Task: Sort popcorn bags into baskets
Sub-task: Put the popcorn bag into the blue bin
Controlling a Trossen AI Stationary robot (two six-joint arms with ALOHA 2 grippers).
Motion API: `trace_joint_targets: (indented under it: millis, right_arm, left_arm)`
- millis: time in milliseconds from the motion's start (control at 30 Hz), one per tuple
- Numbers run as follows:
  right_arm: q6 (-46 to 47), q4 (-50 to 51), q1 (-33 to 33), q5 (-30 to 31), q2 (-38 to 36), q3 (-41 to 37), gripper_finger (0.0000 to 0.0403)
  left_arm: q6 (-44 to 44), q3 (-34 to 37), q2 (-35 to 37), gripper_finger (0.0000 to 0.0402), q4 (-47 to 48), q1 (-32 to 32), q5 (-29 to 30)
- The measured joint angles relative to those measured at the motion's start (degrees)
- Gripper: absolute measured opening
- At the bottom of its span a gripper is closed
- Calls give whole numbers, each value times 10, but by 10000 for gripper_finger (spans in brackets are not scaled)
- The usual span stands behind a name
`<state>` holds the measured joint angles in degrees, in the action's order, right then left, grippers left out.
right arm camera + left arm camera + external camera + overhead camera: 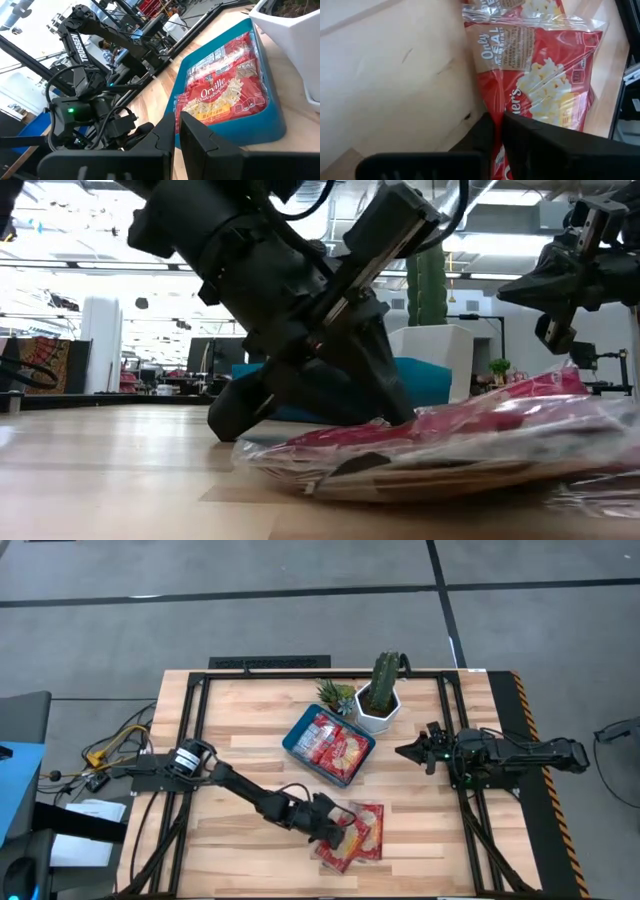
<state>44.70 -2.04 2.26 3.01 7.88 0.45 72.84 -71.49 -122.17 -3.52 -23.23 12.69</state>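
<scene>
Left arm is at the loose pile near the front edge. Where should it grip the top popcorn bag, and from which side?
Grip the top popcorn bag by its thin edge facing the left gripper, coming in low from the left. The bags lie flat and stacked on the table, so only the edge gives the fingers something to pinch. The low view suggests the gripper is already there; the right gripper waits beside the basket.
</scene>
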Motion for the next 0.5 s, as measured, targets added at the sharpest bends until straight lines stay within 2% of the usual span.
trace_joint_targets:
  millis: [233, 500]
  right_arm:
    - [-1, 0, 0, 0, 0, 0, 52]
    - [3, -1, 0, 0, 0, 0, 52]
  left_arm:
    - [-21, -11, 49, 4, 29, 8, -34]
    - [-40, -12, 150, 2, 84, 16, -11]
